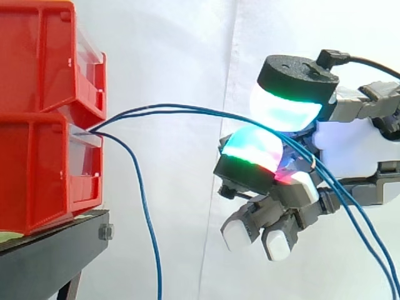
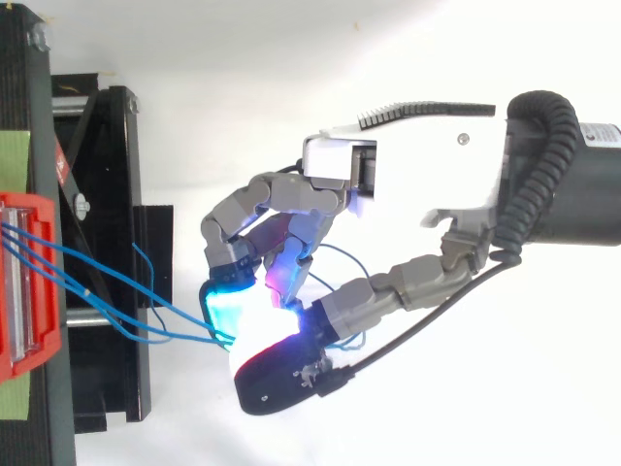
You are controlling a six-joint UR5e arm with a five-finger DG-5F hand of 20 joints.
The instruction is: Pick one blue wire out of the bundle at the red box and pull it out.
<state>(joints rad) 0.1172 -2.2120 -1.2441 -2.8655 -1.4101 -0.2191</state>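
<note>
Side view: two blue wires leave the front of the lower red bin and arc away from it into the hand. There they pass between the glowing thumb pad above and a finger pad below, then trail down on the side away from the bin. The hand is closed in a pinch on them, its other fingers curled underneath. A third wire hangs from the same bin front, down past the black stand, free of the hand.

Top view: the wires fan from the red bin and converge at the cyan fingertips of the hand, well apart from the bin.

The step in hand looks like the moment before the pull, with the grasp made. The strands are slack, so the next move calls for drawing straight away from the bin. Two strands seem pinched rather than one, and both may come out.
</note>
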